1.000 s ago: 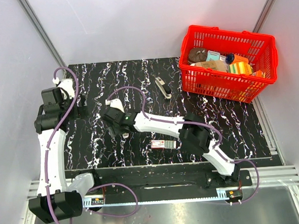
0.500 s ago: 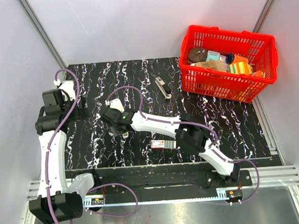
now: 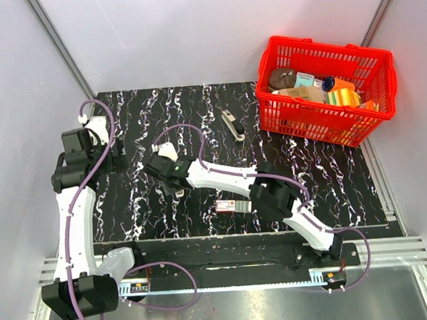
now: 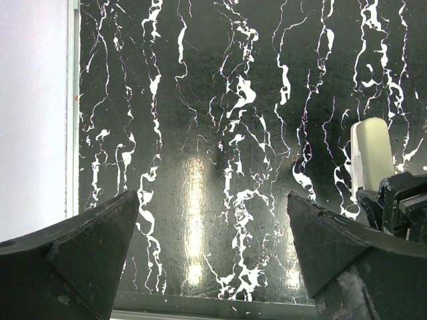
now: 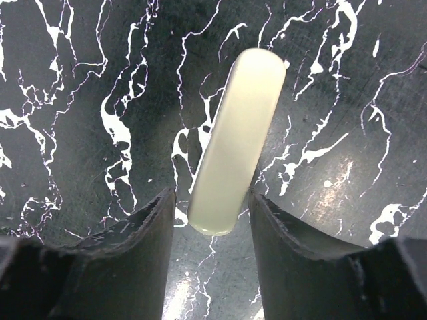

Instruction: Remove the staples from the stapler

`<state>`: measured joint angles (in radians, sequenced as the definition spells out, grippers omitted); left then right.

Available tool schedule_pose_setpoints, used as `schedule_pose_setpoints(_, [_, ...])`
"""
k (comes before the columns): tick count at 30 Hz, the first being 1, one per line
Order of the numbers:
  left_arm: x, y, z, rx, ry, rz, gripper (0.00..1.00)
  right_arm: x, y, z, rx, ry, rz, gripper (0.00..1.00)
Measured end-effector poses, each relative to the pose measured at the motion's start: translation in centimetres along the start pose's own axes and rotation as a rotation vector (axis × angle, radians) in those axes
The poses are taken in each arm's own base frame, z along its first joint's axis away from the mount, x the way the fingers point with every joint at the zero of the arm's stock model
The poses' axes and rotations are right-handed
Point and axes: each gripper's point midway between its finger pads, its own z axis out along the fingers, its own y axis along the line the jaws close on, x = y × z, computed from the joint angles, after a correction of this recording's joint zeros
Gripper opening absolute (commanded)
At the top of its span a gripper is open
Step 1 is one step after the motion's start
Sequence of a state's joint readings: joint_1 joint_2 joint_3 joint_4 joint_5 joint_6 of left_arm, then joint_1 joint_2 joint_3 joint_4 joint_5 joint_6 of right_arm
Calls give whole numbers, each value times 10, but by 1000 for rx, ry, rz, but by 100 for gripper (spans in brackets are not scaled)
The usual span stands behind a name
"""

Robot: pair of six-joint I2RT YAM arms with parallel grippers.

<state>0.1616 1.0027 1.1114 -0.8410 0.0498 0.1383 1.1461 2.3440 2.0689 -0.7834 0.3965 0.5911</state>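
Right gripper (image 5: 212, 193) is reached far out to the left over the black marbled table (image 3: 330, 174). Its two fingers (image 5: 133, 247) are drawn in close on either side of a cream-coloured, rounded oblong piece (image 5: 237, 133). From its wrist camera the right-hand finger looks to be touching the edge of that piece. A thin sliver of table shows between the piece and the other finger, so I cannot tell whether it is truly pinched or only bracketed. The piece points away from the fingers, its near end sitting between their tips.

Left gripper (image 4: 212, 195) hangs over the left side of the table with its fingers spread wide and only tabletop showing between them. In its camera the cream piece shows off to the right, with the black parts of the right gripper just beside it.

The stapler (image 3: 232, 124), slim and dark with silver metal, lies on the table toward the far edge. It is a little left of the red basket (image 3: 305, 122) and well apart from both grippers. From above it is too small for me to say whether it is open, and I cannot make out the staples. A small red-and-white box (image 3: 231, 205) lies nearer the arms, just beside the right arm's elbow. The basket sits at the far right corner with several packaged items in it.
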Motion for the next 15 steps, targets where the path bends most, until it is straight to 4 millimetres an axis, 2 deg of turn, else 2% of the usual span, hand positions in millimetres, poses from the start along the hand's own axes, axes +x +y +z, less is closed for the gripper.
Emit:
schedule_pose_setpoints(4, [6, -1, 4, 2, 12, 0, 99, 6, 3, 5, -8, 21, 10, 44])
schedule_pose_setpoints(10, [9, -2, 7, 11, 17, 2, 99, 8, 4, 8, -10, 26, 24, 19])
schedule_pose_setpoints(15, [16, -11, 11, 56, 21, 1, 99, 5, 5, 7, -15, 24, 33, 9])
